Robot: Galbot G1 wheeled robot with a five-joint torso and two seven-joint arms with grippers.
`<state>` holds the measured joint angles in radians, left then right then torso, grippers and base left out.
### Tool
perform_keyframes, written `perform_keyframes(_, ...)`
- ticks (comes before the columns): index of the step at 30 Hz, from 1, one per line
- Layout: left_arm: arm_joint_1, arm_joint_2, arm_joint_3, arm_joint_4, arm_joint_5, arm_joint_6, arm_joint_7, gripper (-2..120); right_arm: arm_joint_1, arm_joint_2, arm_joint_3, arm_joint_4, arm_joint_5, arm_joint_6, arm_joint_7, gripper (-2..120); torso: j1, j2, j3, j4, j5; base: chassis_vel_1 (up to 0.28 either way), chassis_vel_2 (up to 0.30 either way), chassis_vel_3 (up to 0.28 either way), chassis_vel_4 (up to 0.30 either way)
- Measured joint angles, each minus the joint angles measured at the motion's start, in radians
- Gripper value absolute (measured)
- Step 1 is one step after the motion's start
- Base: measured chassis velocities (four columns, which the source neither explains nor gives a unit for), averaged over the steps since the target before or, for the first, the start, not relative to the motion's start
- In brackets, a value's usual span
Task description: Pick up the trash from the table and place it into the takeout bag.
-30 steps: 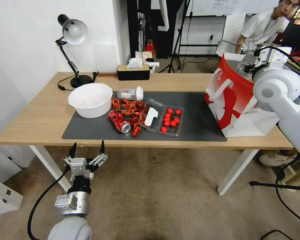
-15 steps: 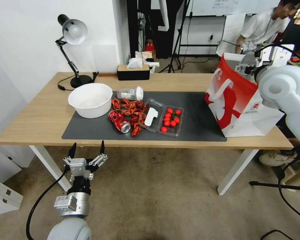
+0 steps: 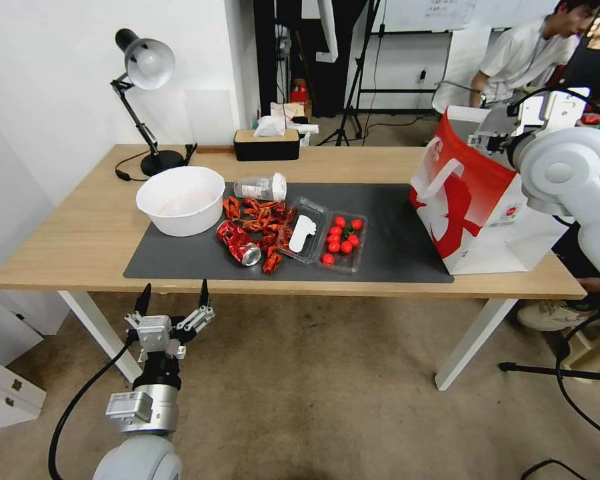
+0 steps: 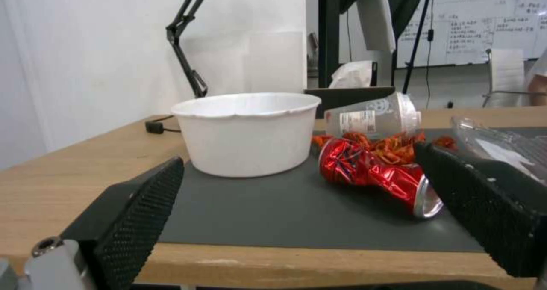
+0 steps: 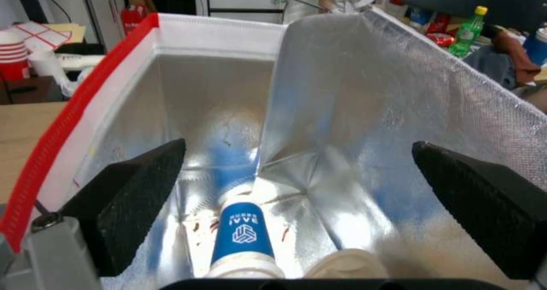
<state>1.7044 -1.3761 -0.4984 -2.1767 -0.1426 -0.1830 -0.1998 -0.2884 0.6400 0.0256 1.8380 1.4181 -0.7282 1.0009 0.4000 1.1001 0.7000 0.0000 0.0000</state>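
The left tool [image 3: 173,297] is held level in front of the near edge of the surface [image 3: 67,247], its fingers spread wide and gripping nothing. Just past it on the dark mat [image 3: 193,263] are lying a white bowl [image 3: 181,199], a crushed red can [image 3: 239,243], a clear cup [image 3: 261,187] tipped on its side, loose red scraps [image 3: 263,220] and an opened clear tray of cherry tomatoes [image 3: 340,235].

Further right, the takeout bag [image 3: 477,207] is standing at the surface's far end. The right tool [image 5: 296,187] is hovering over its mouth, fingers wide apart and empty; beneath it a blue paper cup [image 5: 244,234] is lying on the foil floor beside something pale.

The step in hand looks like clearing the bag after a drop. Doing it well probably means lifting straight up until the fingers are above the foil walls and strap handles [image 3: 443,175], so nothing snags or tips the bag, before swinging back toward the can.
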Motion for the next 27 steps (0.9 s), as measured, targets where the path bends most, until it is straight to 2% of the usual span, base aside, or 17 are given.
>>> perform_keyframes(10, 0.000, 0.000, -0.003, -0.007, -0.001, 0.000, -0.001, 100, -0.024, -0.006, 0.025, 0.031, -0.051, 0.076, -0.044, 100, 0.000, 0.000, 0.000, 0.0000, 0.0000, 0.000, 0.000, 0.000, 0.000)
perform_keyframes(14, -0.002, -0.001, -0.003, -0.007, -0.001, -0.001, -0.001, 100, -0.058, -0.011, 0.039, 0.066, -0.095, 0.202, -0.115, 100, 0.000, 0.000, 0.000, -0.0001, 0.0001, 0.000, 0.000, 0.000, 0.000)
perform_keyframes(15, -0.002, -0.001, -0.003, -0.007, -0.001, -0.001, -0.001, 100, -0.058, -0.011, 0.039, 0.066, -0.095, 0.202, -0.115, 100, 0.000, 0.000, 0.000, -0.0001, 0.0001, 0.000, 0.000, 0.000, 0.000)
perform_keyframes(17, -0.003, -0.001, -0.003, -0.007, -0.002, -0.001, -0.001, 100, -0.106, -0.014, 0.064, 0.106, -0.132, 0.313, -0.207, 100, 0.000, 0.000, 0.000, 0.0001, -0.0002, 0.000, 0.000, 0.000, 0.000)
perform_keyframes(18, -0.003, -0.001, -0.003, -0.007, -0.002, -0.001, -0.001, 100, -0.106, -0.014, 0.064, 0.106, -0.132, 0.313, -0.207, 100, 0.000, 0.000, 0.000, 0.0001, -0.0002, 0.000, 0.000, 0.000, 0.000)
perform_keyframes(20, -0.004, -0.001, -0.003, -0.007, -0.004, -0.001, -0.001, 100, -0.187, -0.021, 0.110, 0.156, -0.225, 0.410, -0.340, 100, 0.000, 0.000, 0.000, 0.0001, -0.0001, 0.000, 0.000, 0.000, 0.000)
perform_keyframes(21, -0.004, -0.001, -0.003, -0.007, -0.004, -0.001, -0.001, 100, -0.187, -0.021, 0.110, 0.156, -0.225, 0.410, -0.340, 100, 0.000, 0.000, 0.000, 0.0001, -0.0001, 0.000, 0.000, 0.000, 0.000)
perform_keyframes(23, -0.006, 0.000, -0.005, -0.004, -0.005, -0.002, -0.001, 100, -0.279, -0.026, 0.162, 0.207, -0.290, 0.486, -0.458, 100, 0.000, 0.000, 0.000, -0.0001, 0.0000, 0.000, 0.000, 0.000, 0.000)
perform_keyframes(24, -0.006, 0.000, -0.005, -0.004, -0.005, -0.002, -0.001, 100, -0.279, -0.026, 0.162, 0.207, -0.290, 0.486, -0.458, 100, 0.000, 0.000, 0.000, -0.0001, 0.0000, 0.000, 0.000, 0.000, 0.000)
perform_keyframes(27, -0.007, 0.000, -0.006, -0.001, -0.008, -0.002, -0.001, 100, -0.395, -0.024, 0.226, 0.255, -0.336, 0.560, -0.558, 100, 0.000, 0.000, 0.000, 0.0001, -0.0007, 0.000, 0.000, 0.000, 0.000)
